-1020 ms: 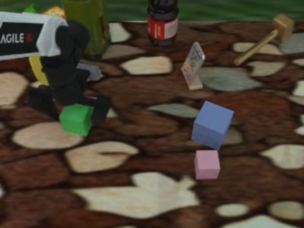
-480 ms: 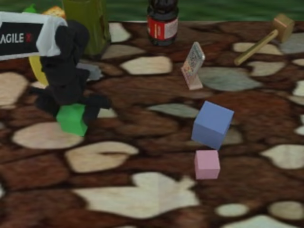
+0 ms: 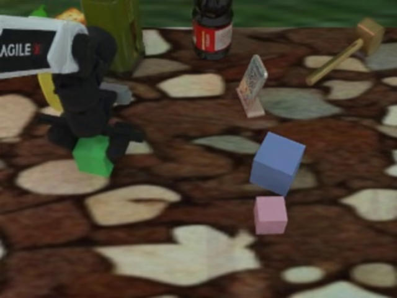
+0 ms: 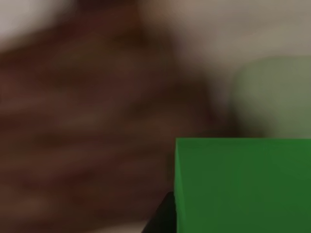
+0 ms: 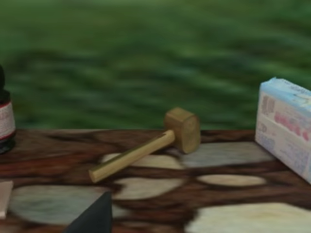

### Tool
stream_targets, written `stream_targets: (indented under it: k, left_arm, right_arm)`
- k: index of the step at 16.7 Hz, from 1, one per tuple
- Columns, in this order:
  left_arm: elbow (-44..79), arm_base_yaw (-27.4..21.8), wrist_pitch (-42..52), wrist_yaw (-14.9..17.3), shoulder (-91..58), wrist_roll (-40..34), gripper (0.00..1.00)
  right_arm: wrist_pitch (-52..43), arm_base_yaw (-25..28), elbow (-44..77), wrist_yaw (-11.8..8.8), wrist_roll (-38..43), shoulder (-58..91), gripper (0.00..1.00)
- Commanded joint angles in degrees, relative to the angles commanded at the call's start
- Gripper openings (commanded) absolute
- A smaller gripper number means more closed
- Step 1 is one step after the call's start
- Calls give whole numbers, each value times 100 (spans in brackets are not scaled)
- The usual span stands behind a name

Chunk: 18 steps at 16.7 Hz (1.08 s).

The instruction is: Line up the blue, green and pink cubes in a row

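The left gripper (image 3: 93, 139) is at the table's (image 3: 186, 248) left side, its two black fingers (image 3: 118, 141) closed narrowly on the green cube (image 3: 93, 156), one on each side. The cube sits tilted between them, its lower part showing below the fingers; whether it touches the table cannot be told. In the left wrist view the green cube (image 4: 243, 187) fills the near corner, with a dark finger edge touching its side.

The blue cube (image 3: 277, 162) stands right of centre, turned at an angle. The pink cube (image 3: 270, 215) lies just beside it on the near side, almost touching, and both are well apart from the green cube.

Along the far edge stand a green bottle (image 3: 115, 28) behind the left arm and a dark bottle (image 3: 212, 28) with a red label. A small card (image 3: 252, 85) stands tilted near the middle, and a wooden mallet (image 3: 344, 51) lies at the far right.

The right arm is out of the top view. Its wrist view shows the mallet (image 5: 146, 148), a box (image 5: 286, 128) and one dark fingertip; whether that gripper is open cannot be told.
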<state>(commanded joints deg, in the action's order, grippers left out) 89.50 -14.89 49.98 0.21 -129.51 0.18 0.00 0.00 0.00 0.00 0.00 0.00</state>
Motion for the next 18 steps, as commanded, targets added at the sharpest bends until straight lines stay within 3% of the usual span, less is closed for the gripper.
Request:
stream_targets:
  k: [6,13,18]
  left_arm:
    - [52,-11,60,2,125,7,0]
    - [813,79,1269,-1,543,-2,0]
    - [878,66,1378,-8,590,3,0]
  right_arm:
    - [0,0,0,0,0,0,100]
    - [0,0,0,0,0,0,100]
    - [0,0,0,0,0,0,100]
